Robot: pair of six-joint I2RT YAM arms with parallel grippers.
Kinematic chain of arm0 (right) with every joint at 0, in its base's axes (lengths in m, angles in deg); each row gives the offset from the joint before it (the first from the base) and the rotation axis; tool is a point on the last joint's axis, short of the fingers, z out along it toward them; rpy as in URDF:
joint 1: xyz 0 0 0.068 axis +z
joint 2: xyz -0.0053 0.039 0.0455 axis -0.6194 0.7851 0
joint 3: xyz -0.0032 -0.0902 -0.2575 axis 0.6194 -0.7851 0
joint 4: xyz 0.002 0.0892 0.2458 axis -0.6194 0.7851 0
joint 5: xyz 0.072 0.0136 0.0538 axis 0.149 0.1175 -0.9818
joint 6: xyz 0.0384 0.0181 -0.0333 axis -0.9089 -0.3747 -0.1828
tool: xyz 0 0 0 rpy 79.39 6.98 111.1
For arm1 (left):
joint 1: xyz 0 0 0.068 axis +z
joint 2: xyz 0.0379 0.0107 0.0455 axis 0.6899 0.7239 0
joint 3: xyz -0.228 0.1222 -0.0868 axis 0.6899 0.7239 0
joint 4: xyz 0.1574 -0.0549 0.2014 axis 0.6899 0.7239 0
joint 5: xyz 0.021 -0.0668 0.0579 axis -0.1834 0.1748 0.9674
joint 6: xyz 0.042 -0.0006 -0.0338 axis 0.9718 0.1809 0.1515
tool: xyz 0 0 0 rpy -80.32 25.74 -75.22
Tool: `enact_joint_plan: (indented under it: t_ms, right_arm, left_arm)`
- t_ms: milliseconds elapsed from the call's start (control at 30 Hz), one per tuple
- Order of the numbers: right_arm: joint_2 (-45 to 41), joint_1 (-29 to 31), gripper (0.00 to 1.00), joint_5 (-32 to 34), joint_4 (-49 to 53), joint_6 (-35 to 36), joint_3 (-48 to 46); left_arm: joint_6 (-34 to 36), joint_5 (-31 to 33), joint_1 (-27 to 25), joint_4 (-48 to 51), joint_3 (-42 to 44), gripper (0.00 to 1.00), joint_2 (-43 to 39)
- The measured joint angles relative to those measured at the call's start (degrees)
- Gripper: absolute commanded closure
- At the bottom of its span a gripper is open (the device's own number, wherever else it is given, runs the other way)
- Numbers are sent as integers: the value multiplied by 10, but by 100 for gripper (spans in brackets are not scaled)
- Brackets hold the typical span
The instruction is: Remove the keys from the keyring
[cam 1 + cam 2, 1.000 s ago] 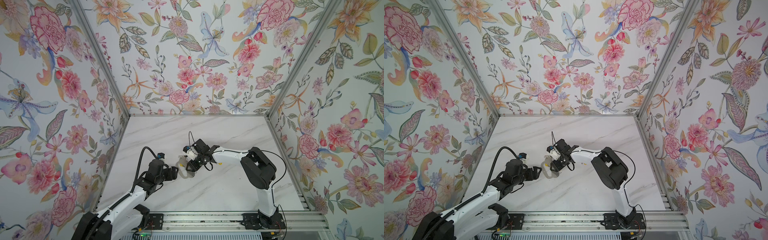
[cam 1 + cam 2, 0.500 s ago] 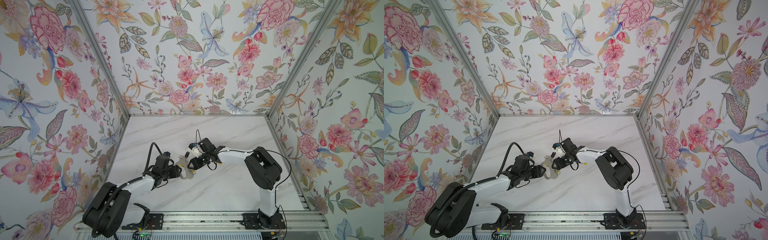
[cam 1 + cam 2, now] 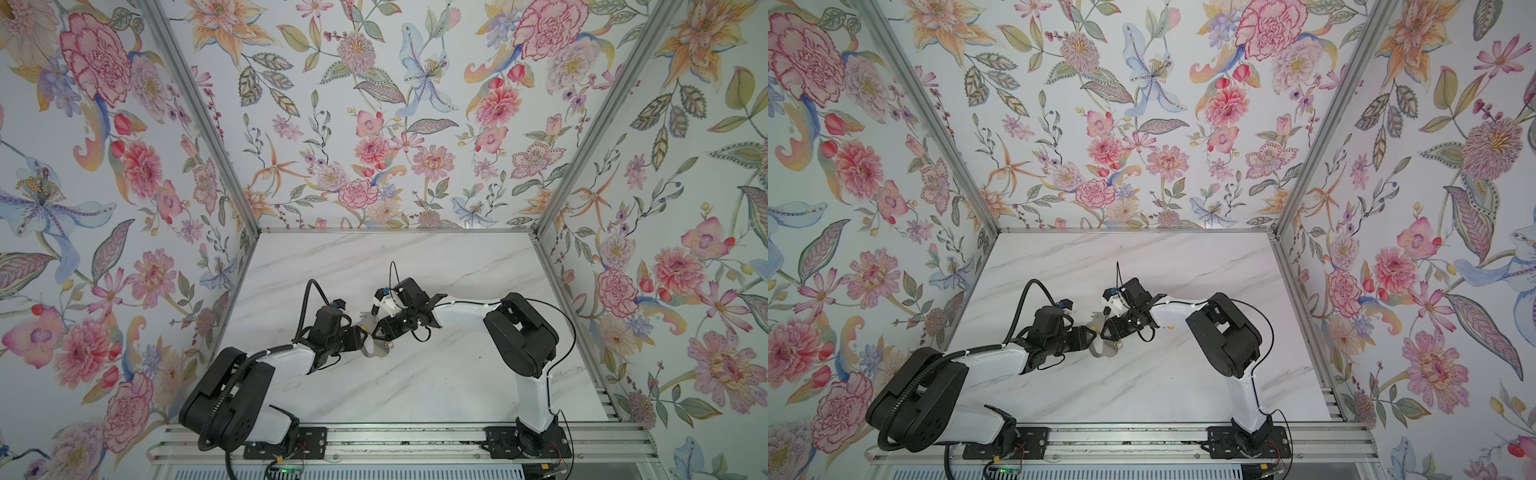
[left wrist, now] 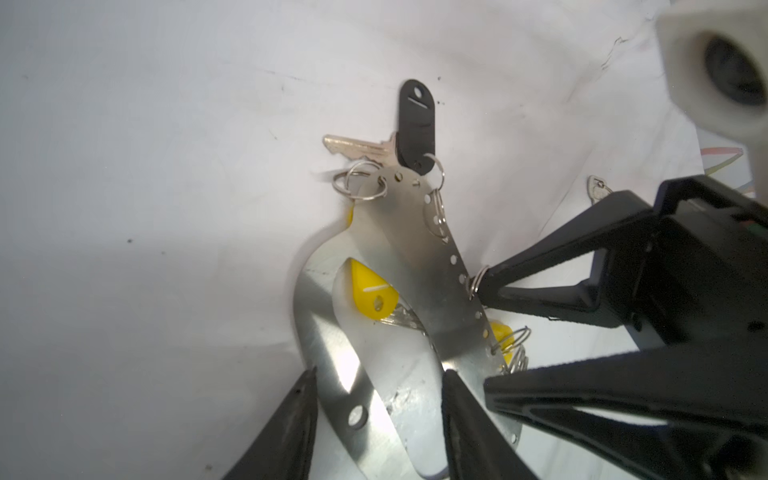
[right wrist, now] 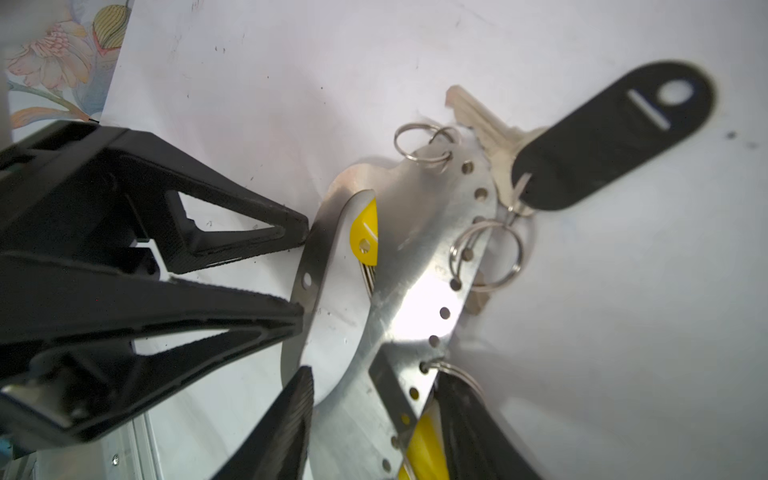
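Right jaws are half open at the keyring (image 4: pixel 397 232); left jaws straddle it, grip unclear.

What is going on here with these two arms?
Two grippers meet at the keyring. The left gripper straddles its looped end, the right gripper its holed strip; whether either grips is unclear. The keys, yellow-tagged and black-tagged, hang on it by small wire rings.
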Motion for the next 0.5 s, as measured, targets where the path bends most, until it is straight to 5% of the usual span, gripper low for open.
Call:
enact_joint_plan:
  t_ms: [500]
  right_arm:
    - [-44, -30, 46, 50, 3, 0, -25]
  left_arm:
    - [13, 0, 0, 7, -3, 50, 0]
